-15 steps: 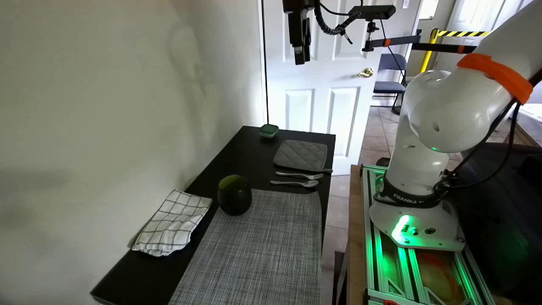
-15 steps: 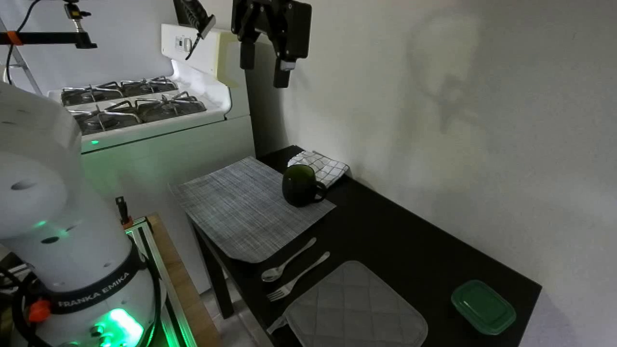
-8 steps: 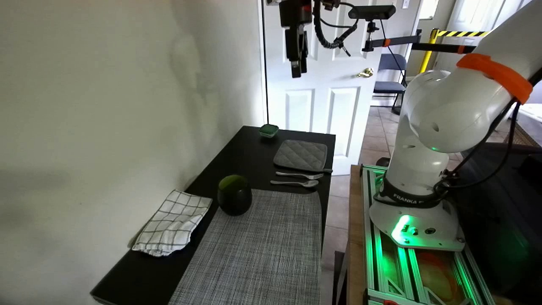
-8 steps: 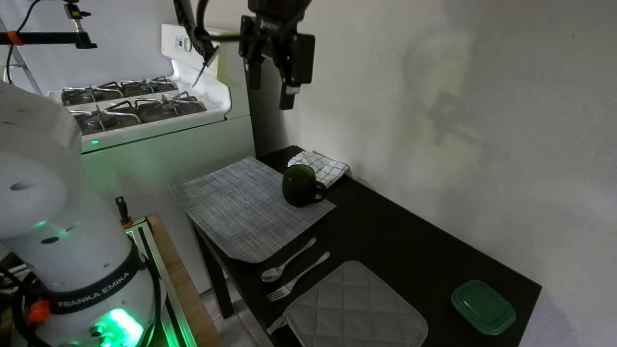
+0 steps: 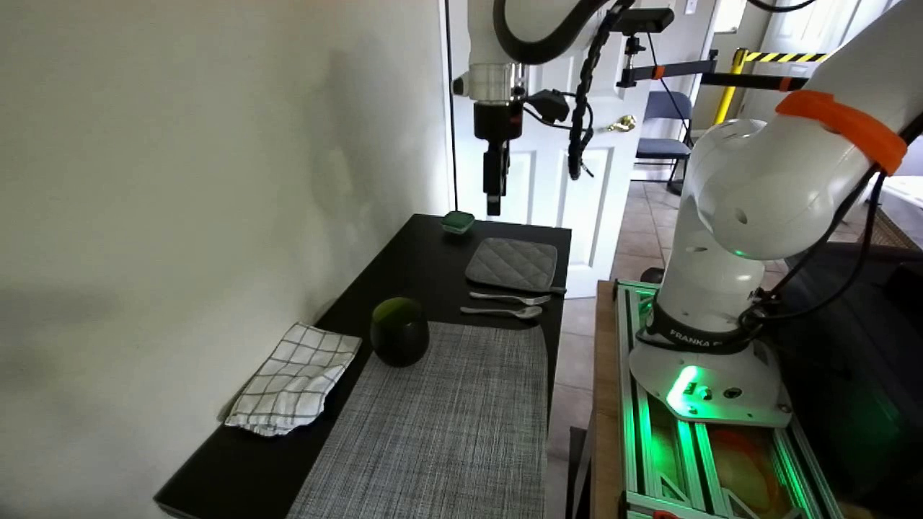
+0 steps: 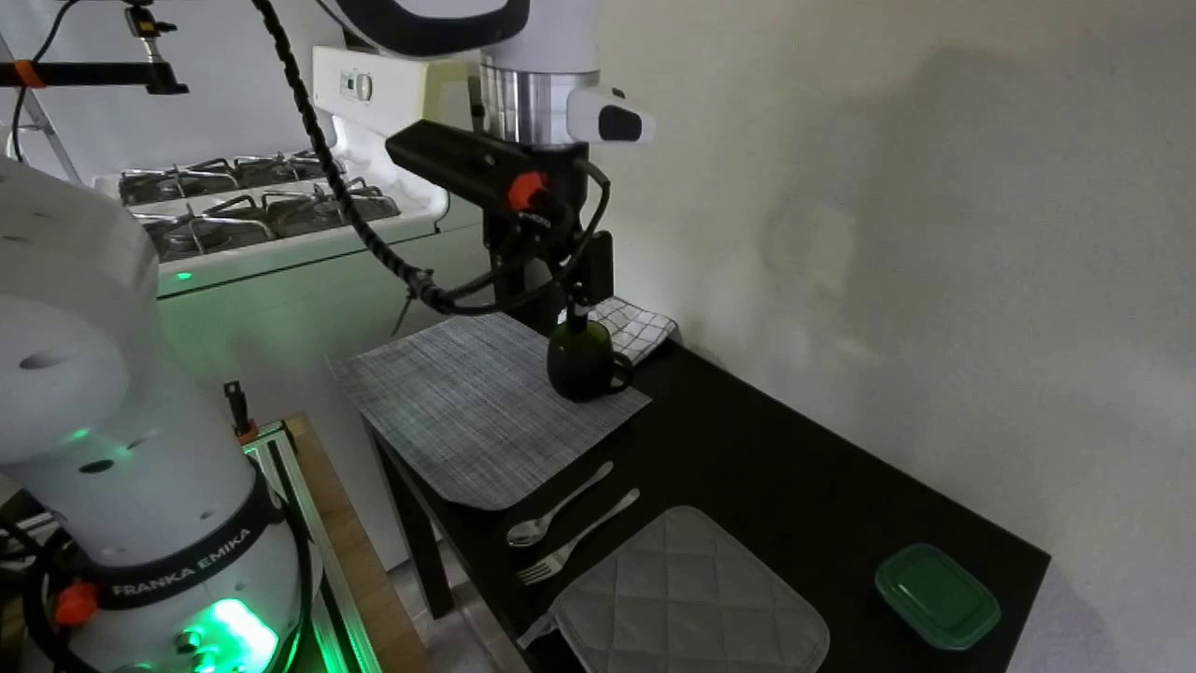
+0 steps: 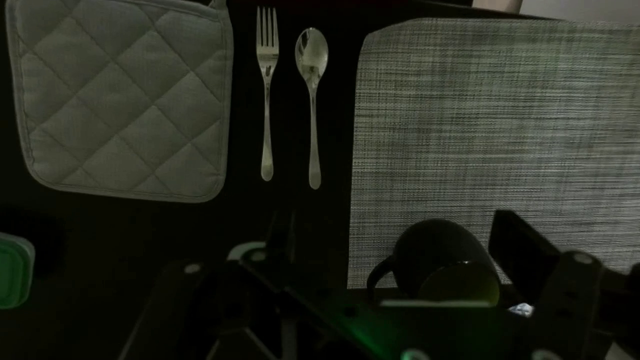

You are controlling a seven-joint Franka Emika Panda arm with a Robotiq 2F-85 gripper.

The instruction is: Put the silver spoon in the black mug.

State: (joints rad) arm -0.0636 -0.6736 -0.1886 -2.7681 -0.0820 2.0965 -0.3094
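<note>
The silver spoon (image 7: 313,110) lies flat on the dark table between the fork and the grey placemat. It also shows in both exterior views (image 5: 528,312) (image 6: 528,533). The black mug (image 7: 430,255) stands upright on the placemat's corner, its handle toward the left in the wrist view; it shows in both exterior views (image 5: 401,335) (image 6: 581,365). My gripper (image 7: 392,230) is open and empty, its fingers wide apart and pointing down, high above the table. It also shows in an exterior view (image 5: 495,205). In an exterior view a fingertip (image 6: 576,318) overlaps the mug's rim only by line of sight.
The fork (image 7: 267,110) lies parallel beside the spoon. A grey quilted pot holder (image 7: 125,100) lies past the fork. A green container (image 6: 937,596) stands at the table's end. A checkered cloth (image 5: 296,378) lies near the wall by the placemat (image 5: 447,425).
My gripper has come down a good way, and the wrist and camera above it now show in both exterior views. The spoon and mug have not moved.
</note>
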